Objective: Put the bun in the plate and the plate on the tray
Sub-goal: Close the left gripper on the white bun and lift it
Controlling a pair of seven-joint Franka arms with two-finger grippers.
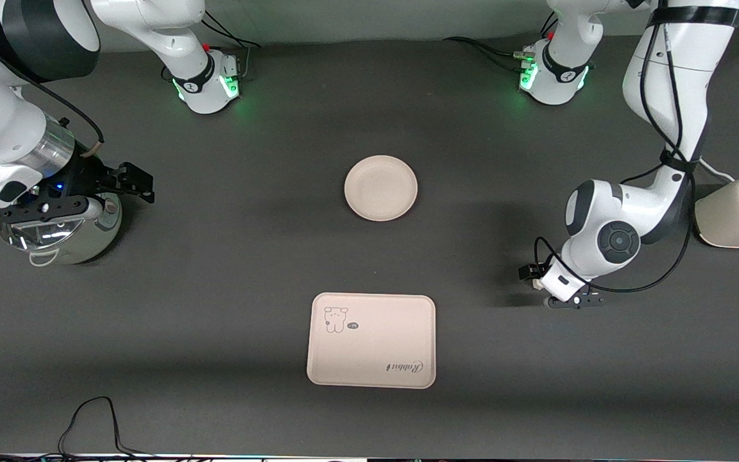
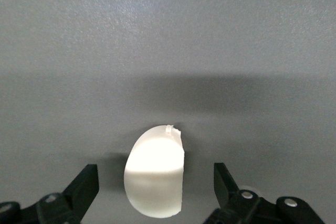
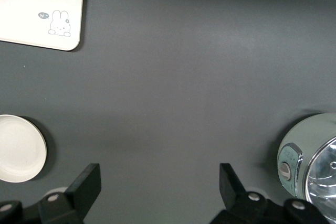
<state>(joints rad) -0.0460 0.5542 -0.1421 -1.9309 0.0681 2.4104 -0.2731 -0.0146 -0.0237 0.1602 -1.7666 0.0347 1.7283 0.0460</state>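
Observation:
The bun [image 2: 155, 179], an off-white lump with one flat-cut side, lies on the dark table between the open fingers of my left gripper [image 2: 156, 188]; neither finger touches it. In the front view my left gripper [image 1: 573, 300] is low over the table toward the left arm's end, and it hides the bun. The round cream plate [image 1: 381, 188] sits empty at mid-table. The rectangular tray [image 1: 371, 340] with the rabbit drawing lies nearer to the front camera than the plate. My right gripper [image 1: 135, 181] is open and empty, up over the pale green pot's edge; its wrist view [image 3: 157, 188] shows plate [image 3: 18, 148] and tray [image 3: 37, 3].
A pale green pot with a clear lid stands at the right arm's end of the table and shows in the right wrist view [image 3: 310, 166]. A cream toaster [image 1: 738, 212] stands at the left arm's end. A black cable [image 1: 90, 417] lies at the table's front edge.

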